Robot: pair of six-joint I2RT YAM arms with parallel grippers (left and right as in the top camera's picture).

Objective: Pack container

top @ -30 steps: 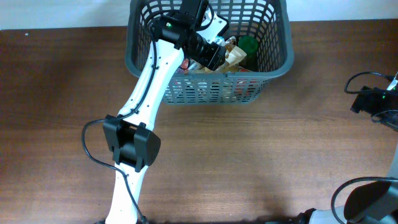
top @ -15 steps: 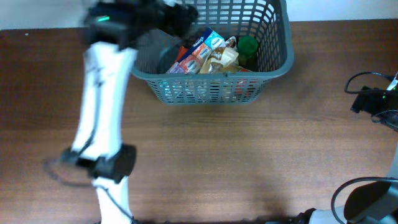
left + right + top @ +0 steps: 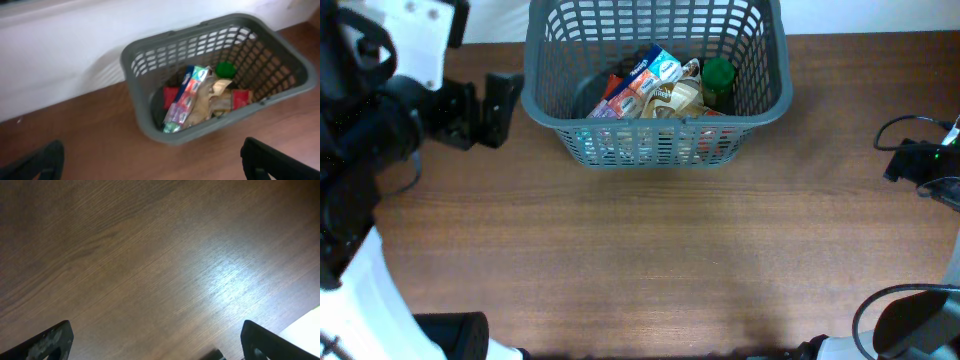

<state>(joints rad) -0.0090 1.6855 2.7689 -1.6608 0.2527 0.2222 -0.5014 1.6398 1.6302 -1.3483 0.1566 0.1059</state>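
Note:
The dark grey basket (image 3: 660, 122) stands at the table's far middle. It holds a blue and red packet (image 3: 638, 82), a beige packet (image 3: 675, 98), a green-capped bottle (image 3: 718, 72) and red packets. My left gripper (image 3: 485, 100) is open and empty, raised to the left of the basket and outside it. The left wrist view looks down on the basket (image 3: 170, 34), the blue and red packet (image 3: 187, 97) and the green cap (image 3: 225, 69), with my left gripper (image 3: 160, 165) spread wide over bare wood. My right gripper (image 3: 160, 345) is open and empty over the table.
The right arm (image 3: 920, 165) and its black cables sit at the table's right edge. A white wall (image 3: 60, 55) runs behind the basket. The brown wooden table (image 3: 700, 250) stretches in front of the basket.
My left arm has come up out of the basket and swung far to the left. The packets it was over lie uncovered in the basket. The right arm has not moved.

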